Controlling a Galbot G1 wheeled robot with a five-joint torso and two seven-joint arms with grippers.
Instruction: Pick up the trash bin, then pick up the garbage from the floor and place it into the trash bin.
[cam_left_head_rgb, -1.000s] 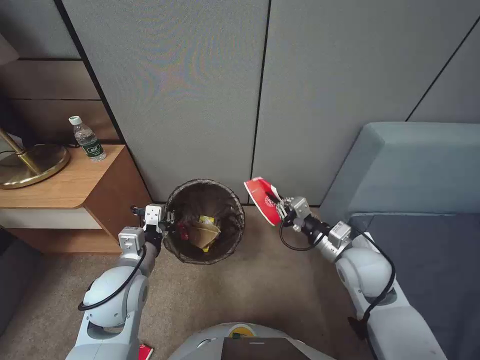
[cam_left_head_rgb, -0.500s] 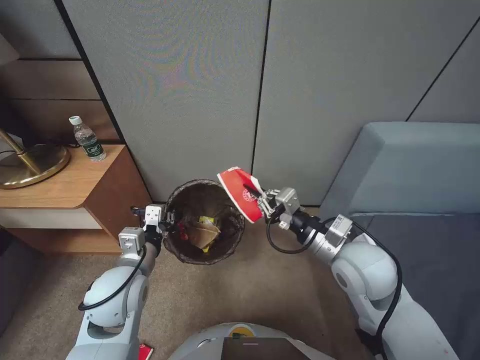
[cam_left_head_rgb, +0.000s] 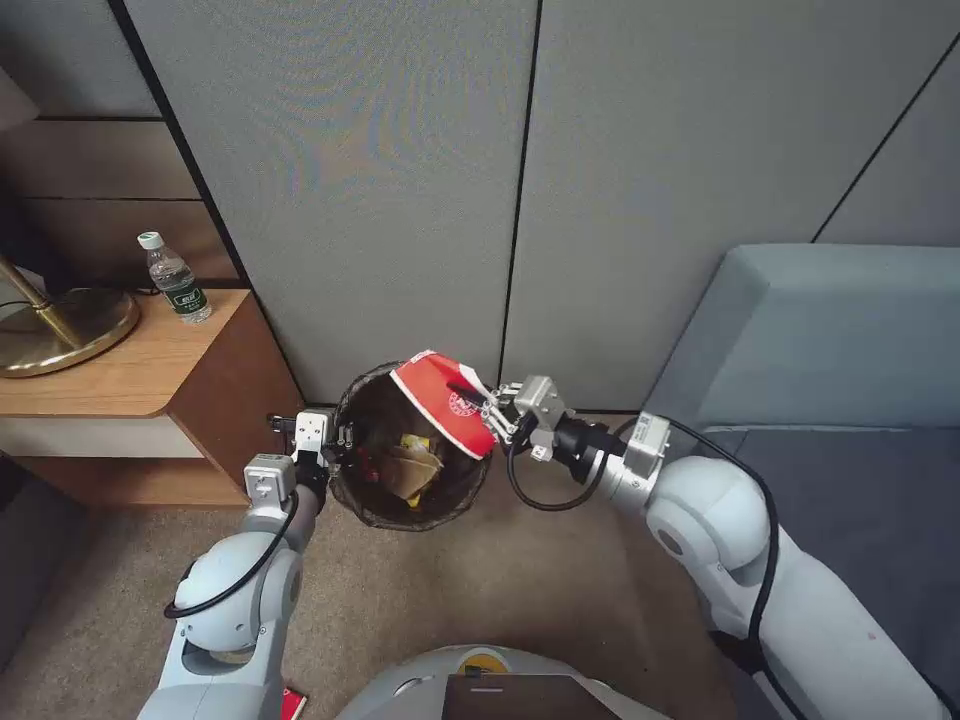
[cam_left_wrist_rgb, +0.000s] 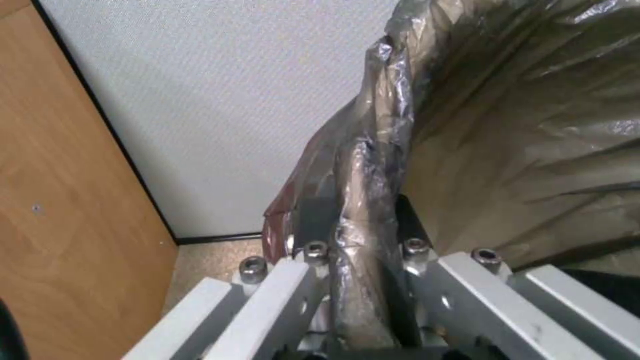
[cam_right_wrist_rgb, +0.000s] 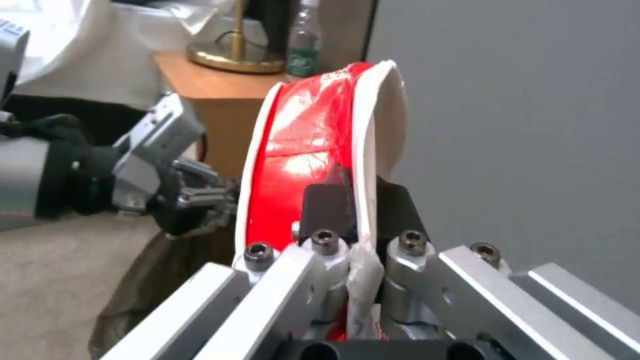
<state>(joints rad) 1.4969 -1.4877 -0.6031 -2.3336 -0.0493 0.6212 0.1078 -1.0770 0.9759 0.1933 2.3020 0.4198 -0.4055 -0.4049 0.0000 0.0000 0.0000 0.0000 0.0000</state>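
Left arm bent at the elbow, forearm reaching forward beside the wooden nightstand. Left hand is clamped on the near-left rim of the trash bin, which is held off the carpet in front of the grey wall panels. The left wrist view gives the grip close up: left hand pinches the rim and the folded brown liner of the trash bin, one fingertip outside the wall, the other inside.

Right arm stretched forward and across toward the left from the bed side, forearm near level. Right hand pinches a red-and-white carton, tilted, held over the right part of the bin's mouth. In the right wrist view the right hand is pressed onto the white edge of the red-and-white carton, which stands up edge-on from the fingers; the left hand and the liner show farther off beyond it.

From the head view, inside the bin: tan paper bag, yellow wrapper, a red piece. Bottle upright on the nightstand, near the brass lamp base. The right wrist view sees the bottle and the lamp base from low down. Grey bed at the right.
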